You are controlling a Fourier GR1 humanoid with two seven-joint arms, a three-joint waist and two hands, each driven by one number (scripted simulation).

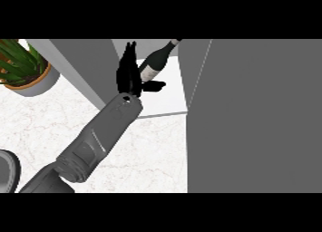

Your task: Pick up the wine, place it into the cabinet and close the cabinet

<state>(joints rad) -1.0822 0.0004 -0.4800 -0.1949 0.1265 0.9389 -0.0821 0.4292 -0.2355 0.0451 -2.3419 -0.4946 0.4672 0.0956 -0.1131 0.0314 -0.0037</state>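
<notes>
As seen from the head, steeply down, largest to smallest. Door (257, 113): broad grey panel at right, swung open, hiding the cabinet's right part. Counter (143, 149): pale marble, running under the cabinet. Shelf (164, 102): white floor of the cabinet, between the door and a grey side wall. Left forearm (100, 136): rising from lower left toward the opening. Plant (19, 63): potted, upper left, well apart from the work.

Wine (154, 62): dark bottle with a pale label, already inside the cabinet above the shelf, tilted, neck toward upper right. Left hand (128, 74): black, touching the bottle's left side and base. Clasped or let go: cannot tell, with dark hand overlapping dark glass. Right hand: not showing.

Handling, as judgement: rigid, probably heavy for its girth, smooth and slippery, breakable on a hard fall; tall on a narrow base, so prone to tipping. Take hold around the wide lower body, near the label, never by the thin neck. Set upright before letting go; door not yet closed.
</notes>
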